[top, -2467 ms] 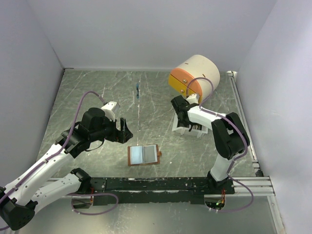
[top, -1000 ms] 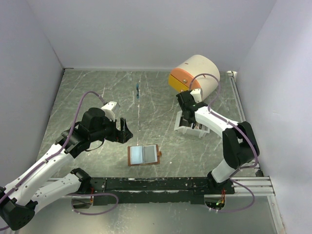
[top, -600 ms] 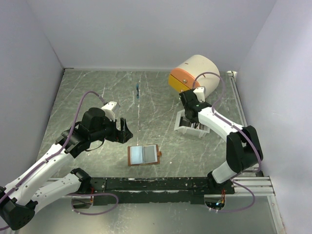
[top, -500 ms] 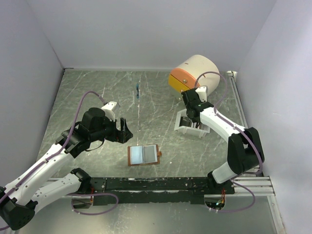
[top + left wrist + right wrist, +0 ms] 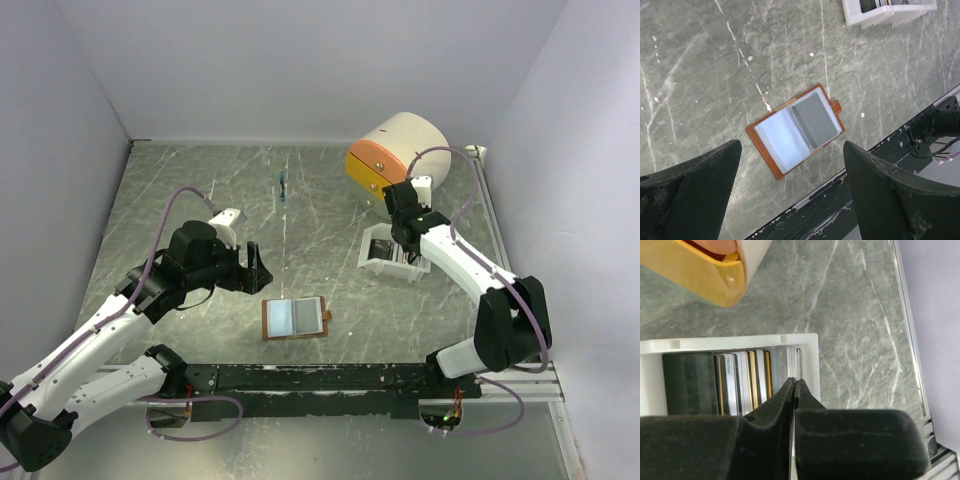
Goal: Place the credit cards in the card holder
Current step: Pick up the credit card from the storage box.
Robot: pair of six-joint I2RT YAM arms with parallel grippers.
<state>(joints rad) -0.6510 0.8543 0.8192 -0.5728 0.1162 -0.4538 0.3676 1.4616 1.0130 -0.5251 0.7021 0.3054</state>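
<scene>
The card holder (image 5: 294,318) lies open on the table, brown with pale inner pockets, and a grey card (image 5: 814,120) sits in its right pocket. My left gripper (image 5: 254,270) hovers open above it; in the left wrist view the card holder (image 5: 795,130) shows between the wide-apart fingers (image 5: 700,175). Several credit cards (image 5: 745,380) stand on edge in a white tray (image 5: 812,355). My right gripper (image 5: 794,382) is shut, its tips at the top edges of the rightmost cards. Whether a card is pinched does not show.
A cream-and-orange rounded box (image 5: 400,150) stands just behind the white tray (image 5: 370,262). A small blue item (image 5: 283,185) lies at the back middle. A black rail (image 5: 330,378) runs along the near edge, with walls on the other sides.
The right arm has risen and turned, its shut gripper still over the tray's right end. The left arm and card holder have not moved.
</scene>
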